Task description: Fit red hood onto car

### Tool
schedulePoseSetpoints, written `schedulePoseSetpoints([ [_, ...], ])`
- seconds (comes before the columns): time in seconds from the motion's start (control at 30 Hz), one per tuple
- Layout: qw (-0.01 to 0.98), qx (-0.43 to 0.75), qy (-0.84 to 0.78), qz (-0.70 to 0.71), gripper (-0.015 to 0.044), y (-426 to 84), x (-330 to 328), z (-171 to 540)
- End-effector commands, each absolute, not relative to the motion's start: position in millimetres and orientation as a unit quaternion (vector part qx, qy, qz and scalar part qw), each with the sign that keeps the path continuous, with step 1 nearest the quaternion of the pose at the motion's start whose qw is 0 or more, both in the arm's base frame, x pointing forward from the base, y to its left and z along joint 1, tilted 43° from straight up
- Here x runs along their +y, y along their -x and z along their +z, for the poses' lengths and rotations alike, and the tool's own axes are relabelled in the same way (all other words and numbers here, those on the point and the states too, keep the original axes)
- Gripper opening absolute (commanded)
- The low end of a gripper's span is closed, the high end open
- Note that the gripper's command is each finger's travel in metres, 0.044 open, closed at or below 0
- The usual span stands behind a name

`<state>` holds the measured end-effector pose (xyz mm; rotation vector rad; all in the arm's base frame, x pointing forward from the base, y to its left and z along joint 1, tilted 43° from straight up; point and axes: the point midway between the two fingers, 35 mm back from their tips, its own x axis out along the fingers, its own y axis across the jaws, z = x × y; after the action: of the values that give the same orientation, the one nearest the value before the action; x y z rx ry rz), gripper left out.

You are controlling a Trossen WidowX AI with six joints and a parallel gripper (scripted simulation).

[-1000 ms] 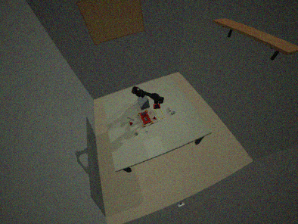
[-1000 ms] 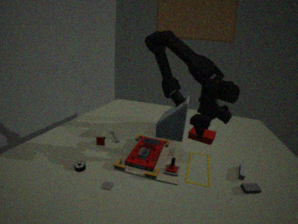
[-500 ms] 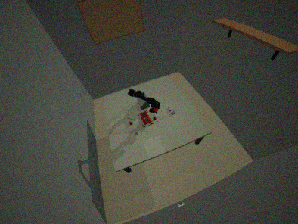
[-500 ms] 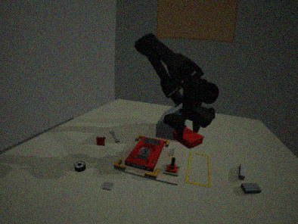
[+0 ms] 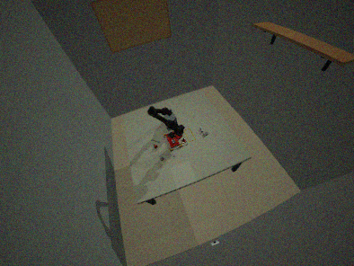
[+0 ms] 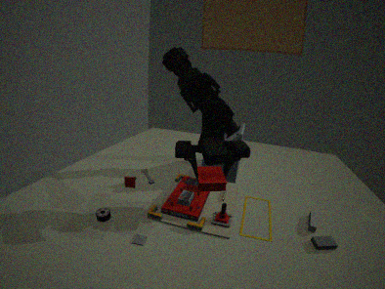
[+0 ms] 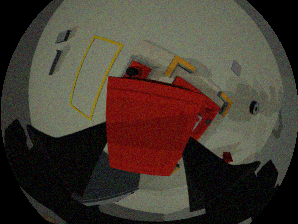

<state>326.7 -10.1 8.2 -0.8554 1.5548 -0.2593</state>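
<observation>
The red hood point(image 6: 212, 180) point(image 7: 150, 120) is held up in the air between the fingers of my gripper point(image 6: 212, 172) point(image 7: 147, 132), which is shut on it. In the exterior view it appears over the right rear side of the chassis, clear of the deck. The red chassis point(image 6: 171, 204) point(image 7: 212, 112) point(image 5: 172, 138) sits in the jig, which has orange corner pieces point(image 6: 196, 224) point(image 7: 226, 104). The grey engine block point(image 6: 186, 197) stands mid-deck. In the wrist view the hood hides much of the chassis. The pegs are too small and dark to tell apart clearly, and the corner holes are not visible.
A small red part with a black knob point(image 6: 223, 215) point(image 7: 134, 70) stands right beside the jig. A yellow outline point(image 6: 255, 237) point(image 7: 108, 41) lies beyond it. A grey panel point(image 7: 115, 175) stands behind. A black wheel point(image 6: 103, 214), a red block point(image 6: 130, 182) and grey pieces point(image 6: 323, 242) point(image 6: 139, 239) lie around.
</observation>
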Motion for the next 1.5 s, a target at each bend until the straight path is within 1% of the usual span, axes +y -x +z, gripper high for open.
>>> schedulePoseSetpoints([
  [0.0,0.648,0.664,0.333,-0.167,0.0000,-335,-30,28],
  [0.17,0.669,0.647,0.288,-0.228,0.0000,-340,-54,49],
  [0.33,0.671,0.644,0.281,-0.236,0.0000,-340,-58,52],
  [0.53,0.671,0.644,0.281,-0.236,0.0000,-340,-63,42],
  [0.8,0.670,0.645,0.282,-0.237,0.0000,-341,-91,16],
  [1.47,0.670,0.645,0.282,-0.237,0.0000,-340,-92,15],
])
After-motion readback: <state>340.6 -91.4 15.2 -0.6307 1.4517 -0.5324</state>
